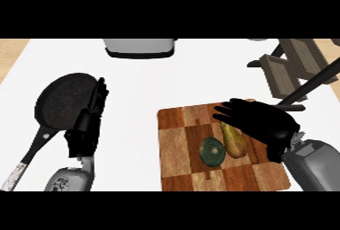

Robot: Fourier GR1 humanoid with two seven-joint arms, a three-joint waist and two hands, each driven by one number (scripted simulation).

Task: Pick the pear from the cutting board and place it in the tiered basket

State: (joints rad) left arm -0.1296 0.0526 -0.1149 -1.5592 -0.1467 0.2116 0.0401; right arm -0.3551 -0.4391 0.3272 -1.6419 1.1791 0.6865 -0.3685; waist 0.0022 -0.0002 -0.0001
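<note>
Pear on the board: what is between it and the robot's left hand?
In the head view, a dark green round thing lies beside the pear on the cutting board, then bare white counter up to the left hand.

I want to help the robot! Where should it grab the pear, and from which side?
Best guess: grab the pear around its fat end, from above and the right. It lies flat on the board, thin end pointing away beneath the right hand, and a round green thing sits close on its left.
</note>
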